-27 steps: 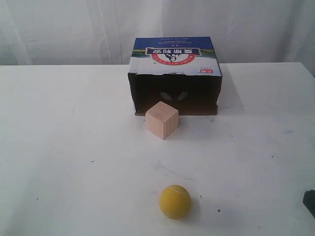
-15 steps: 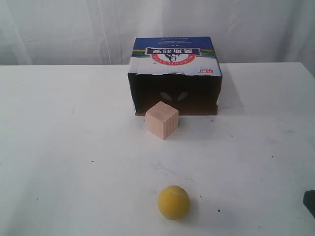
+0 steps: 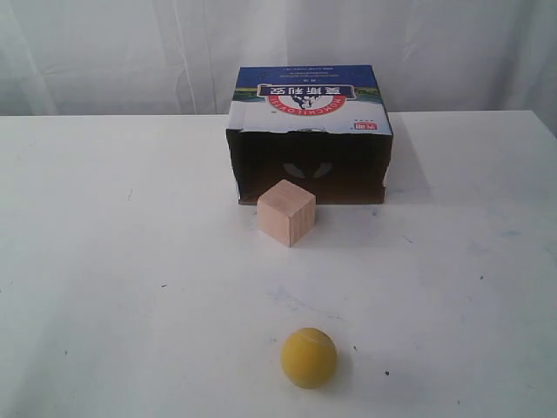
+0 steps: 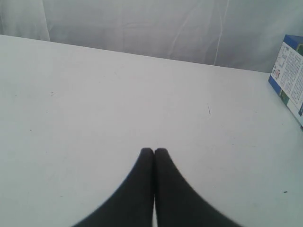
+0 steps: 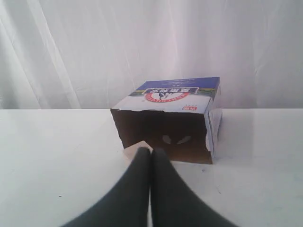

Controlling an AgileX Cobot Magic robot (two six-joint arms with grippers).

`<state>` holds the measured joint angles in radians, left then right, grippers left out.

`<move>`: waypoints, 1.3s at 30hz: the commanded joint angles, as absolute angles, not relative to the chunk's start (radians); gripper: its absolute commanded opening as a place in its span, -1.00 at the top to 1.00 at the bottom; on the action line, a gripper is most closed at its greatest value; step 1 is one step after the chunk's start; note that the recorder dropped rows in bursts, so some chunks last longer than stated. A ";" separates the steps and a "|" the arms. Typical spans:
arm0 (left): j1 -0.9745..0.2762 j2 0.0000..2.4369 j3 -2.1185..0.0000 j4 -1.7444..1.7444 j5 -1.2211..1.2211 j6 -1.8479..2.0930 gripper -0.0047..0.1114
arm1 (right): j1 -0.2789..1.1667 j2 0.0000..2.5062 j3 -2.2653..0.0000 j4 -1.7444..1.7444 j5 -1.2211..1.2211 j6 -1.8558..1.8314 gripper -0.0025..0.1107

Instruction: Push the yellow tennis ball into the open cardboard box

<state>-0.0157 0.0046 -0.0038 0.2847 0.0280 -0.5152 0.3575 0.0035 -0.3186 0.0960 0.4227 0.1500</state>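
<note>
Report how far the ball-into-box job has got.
Done: nothing visible; the yellow tennis ball sits on the table, well apart from the open cardboard box. In hand: nothing; the left tool and right tool are both shut, and neither touches the ball. Left: the whole push, probably steering past the wooden cube standing in front of the opening.

Both pairs of jaws are smooth matte black, broad-based, curving to narrow rounded tips.

box [image 4: 289, 75] in frame, cube [image 5: 134, 144] mostly hidden
</note>
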 commanded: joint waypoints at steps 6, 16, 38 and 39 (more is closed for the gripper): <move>-0.013 0.002 0.000 0.284 0.022 -0.517 0.92 | 0.359 0.030 -0.537 0.181 0.771 0.162 0.96; -0.013 0.002 0.000 0.284 0.022 -0.517 0.92 | 0.359 0.313 -0.548 0.384 0.749 0.032 0.96; -0.013 0.002 0.000 0.284 0.022 -0.517 0.92 | 0.780 1.235 -0.642 0.601 0.426 -0.314 0.96; -0.013 0.002 0.000 0.284 0.022 -0.517 0.92 | 0.788 1.255 -0.642 0.601 0.409 -0.314 0.96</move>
